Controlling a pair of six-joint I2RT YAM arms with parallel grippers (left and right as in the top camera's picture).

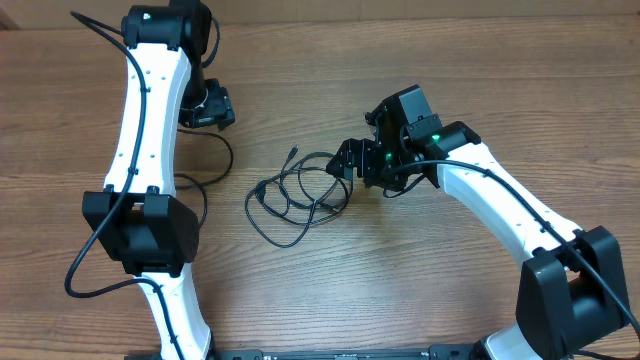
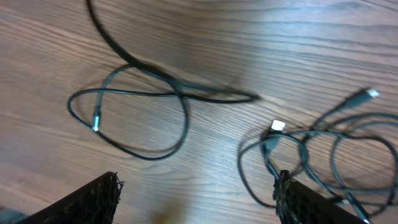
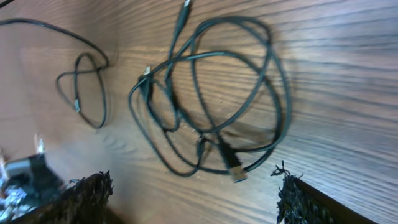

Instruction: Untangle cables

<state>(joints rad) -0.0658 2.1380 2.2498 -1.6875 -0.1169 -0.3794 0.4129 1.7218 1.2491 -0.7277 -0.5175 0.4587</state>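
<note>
The cables lie on the wooden table in two groups. A tangled bundle (image 1: 295,195) of thin black loops with small plug ends sits mid-table, also seen in the right wrist view as the bundle (image 3: 211,106) and at the right of the left wrist view (image 2: 311,149). A separate single loop (image 2: 124,118) lies to its left (image 1: 231,155) (image 3: 87,87). My left gripper (image 2: 196,196) is open above bare wood near that loop, holding nothing. My right gripper (image 3: 193,190) is open at the bundle's right edge (image 1: 350,162), and a silvery plug (image 3: 236,171) lies just ahead of its fingers.
The left arm (image 1: 145,130) stretches along the table's left side, with its thicker black wire (image 1: 80,265) hanging in a loop beside it. The right arm (image 1: 520,215) comes in from the lower right.
</note>
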